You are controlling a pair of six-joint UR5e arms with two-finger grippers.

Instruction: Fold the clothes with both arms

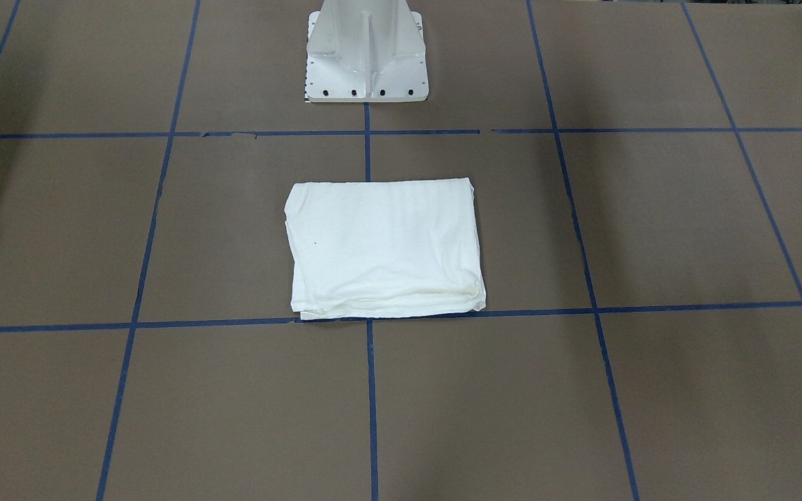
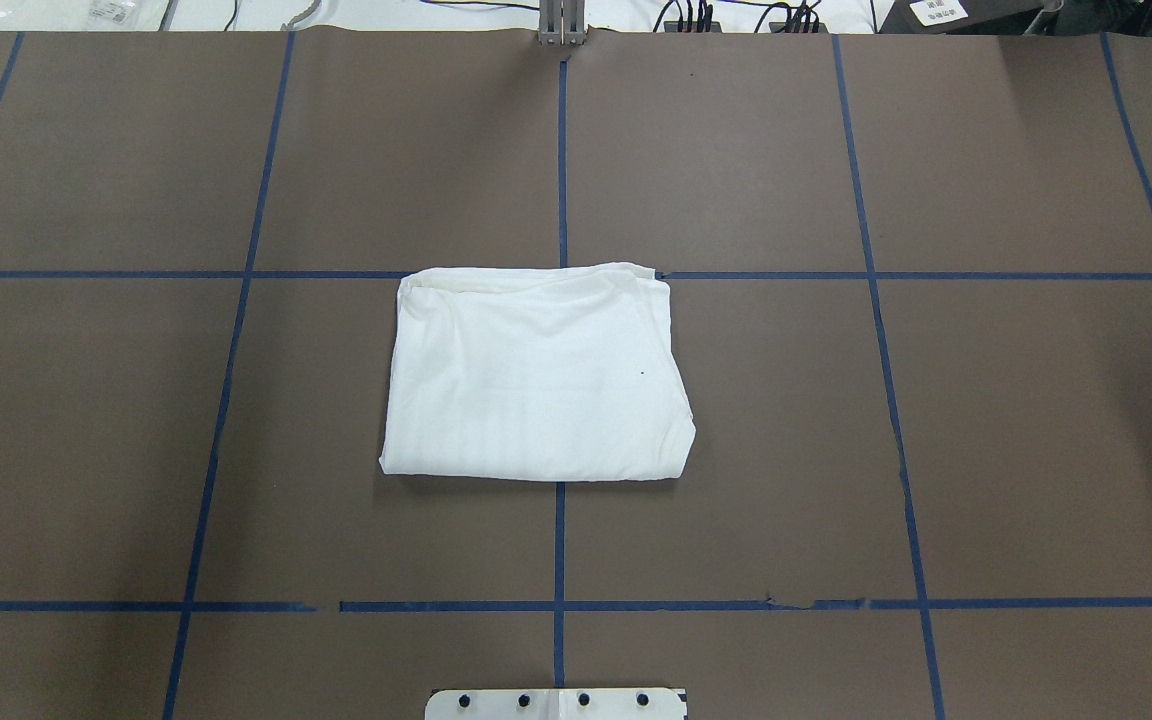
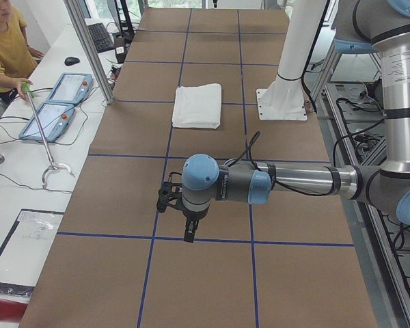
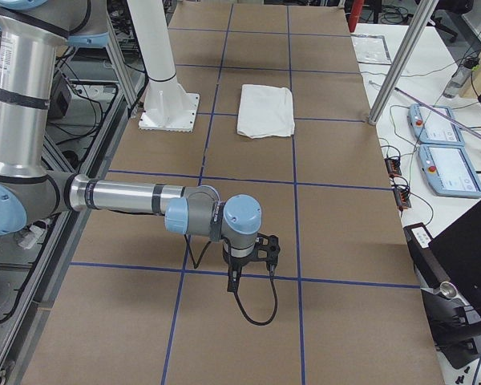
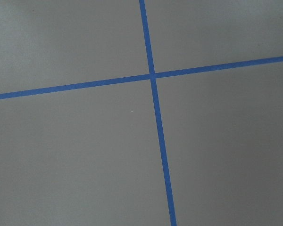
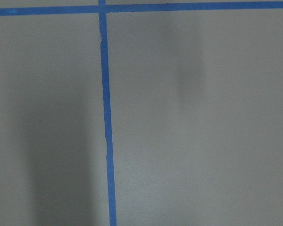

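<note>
1. White T-shirt (image 2: 536, 375): folded rectangle, plain face up, centre of worktop (image 2: 986, 450).
2. Left pincer (image 3: 189, 234), right pincer (image 4: 233, 281): at opposite worktop ends, well apart from it; open or closed, cannot tell.
3. Handling: fold looks finished; hold both arms clear.

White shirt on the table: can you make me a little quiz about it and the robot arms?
1. True or false: the white shirt lies folded into a rectangle on the table.
2. Pick one. The left arm and the right arm are: A) lifting the shirt; B) pressing on the shirt; C) away from the shirt, over bare table.
3. Fill the gap: the tape lines on the table are ____.

Key: 1 true; 2 C; 3 blue.
</note>
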